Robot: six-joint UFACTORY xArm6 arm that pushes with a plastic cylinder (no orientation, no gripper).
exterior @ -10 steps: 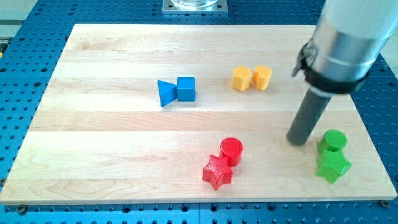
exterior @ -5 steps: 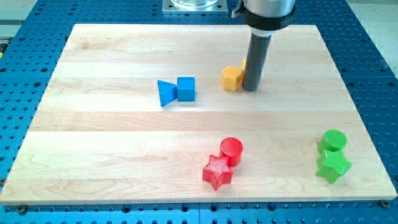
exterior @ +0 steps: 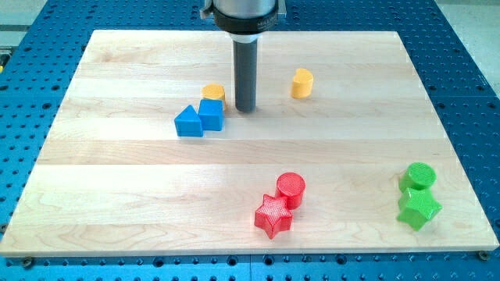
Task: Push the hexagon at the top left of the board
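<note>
My tip [exterior: 245, 109] rests on the wooden surface [exterior: 117, 179] just above centre, at 3 o'clock from the yellow hexagon [exterior: 212, 93] and just beside it. The arm carries no jaws, only the dark rod, so there is no open or closed state to report. The yellow hexagon lies left of centre in the upper half, touching the top edge of the blue cube [exterior: 211, 115] at its 6 o'clock. A blue triangular block [exterior: 188, 122] abuts the cube at 9 o'clock. A yellow heart [exterior: 302, 83] stands apart, at 2 o'clock from my tip. A red cylinder [exterior: 291, 188] and red star [exterior: 273, 215] touch near bottom centre. A green cylinder [exterior: 419, 176] and green star [exterior: 418, 208] touch at bottom right.
</note>
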